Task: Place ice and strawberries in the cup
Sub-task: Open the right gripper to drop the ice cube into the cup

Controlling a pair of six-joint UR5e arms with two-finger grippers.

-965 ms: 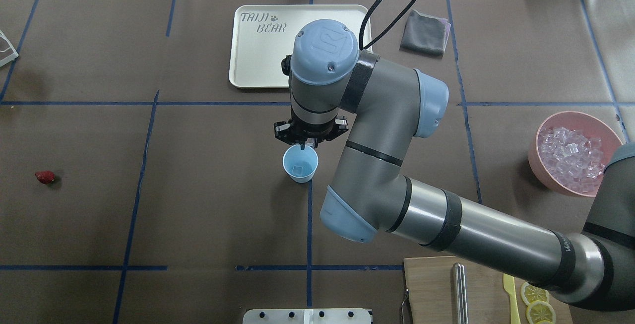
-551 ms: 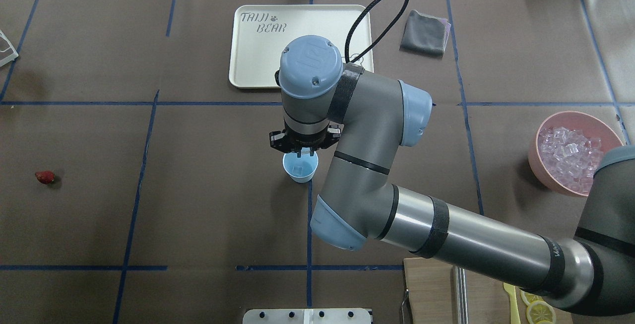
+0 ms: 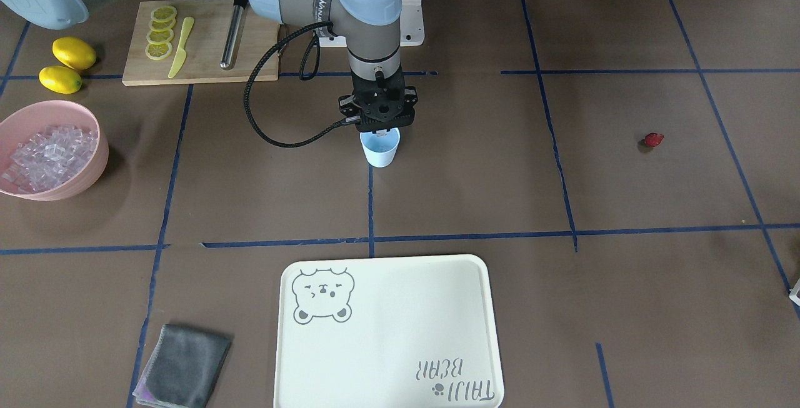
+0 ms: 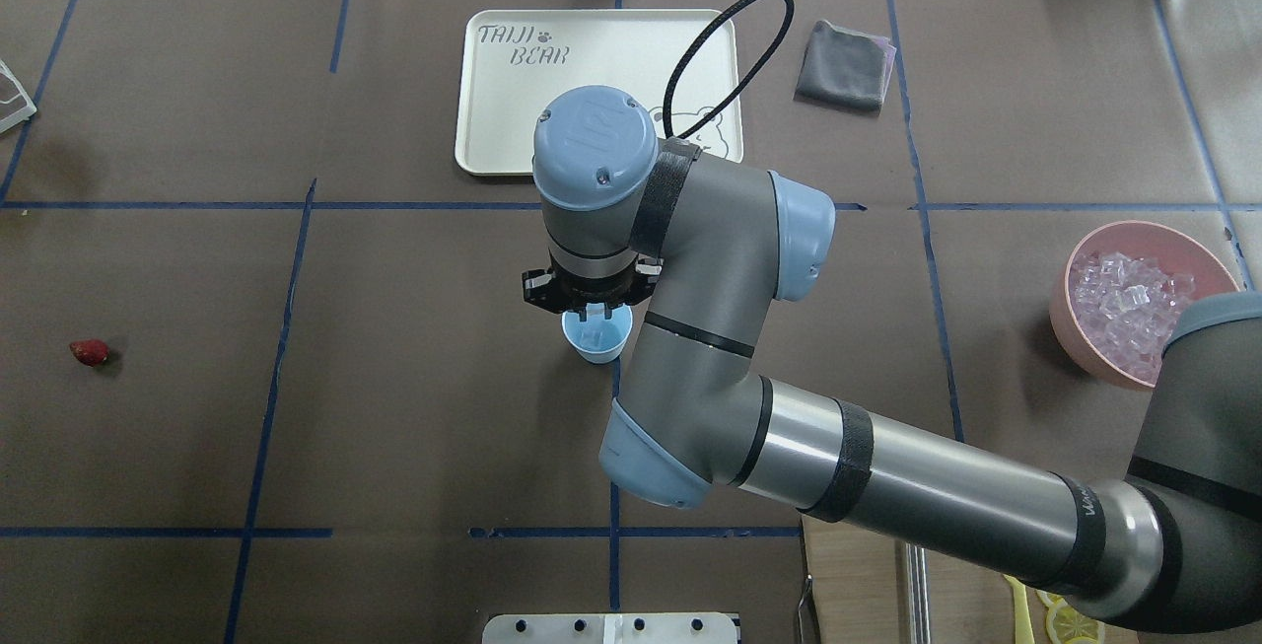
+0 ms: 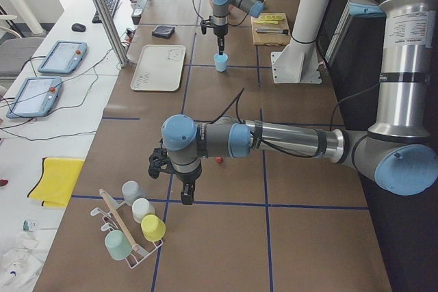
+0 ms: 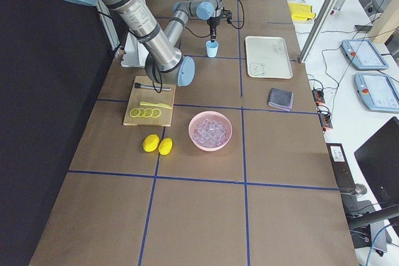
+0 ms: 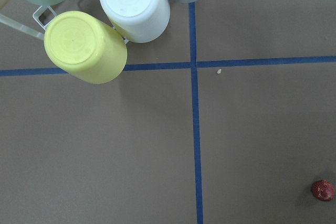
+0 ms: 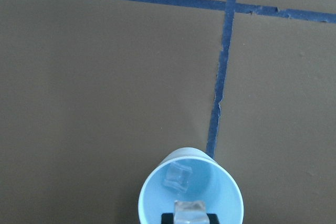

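Observation:
The pale blue cup (image 4: 603, 343) stands at the table's middle and also shows in the front view (image 3: 380, 152). My right gripper (image 4: 592, 313) hangs straight over its mouth. In the right wrist view the cup (image 8: 157, 192) has one ice cube (image 8: 178, 178) on its bottom, and a second ice cube (image 8: 190, 211) sits between my black fingertips just above the rim. The strawberry (image 4: 90, 352) lies alone far to the left and shows in the left wrist view (image 7: 322, 190). My left gripper (image 5: 186, 196) hangs near the cup rack, and I cannot tell whether it is open or shut.
A pink bowl (image 4: 1060, 304) full of ice stands at the right. A cream tray (image 4: 493, 121) and a grey cloth (image 4: 840, 65) lie beyond the cup. A cutting board (image 3: 200, 64) bears lemon slices, with two lemons (image 3: 74, 53) beside it. Upturned cups (image 7: 84, 47) sit on a rack.
My right arm has swung toward the robot and lowered its gripper from behind the cup to right over its mouth. The cup and strawberry have not moved.

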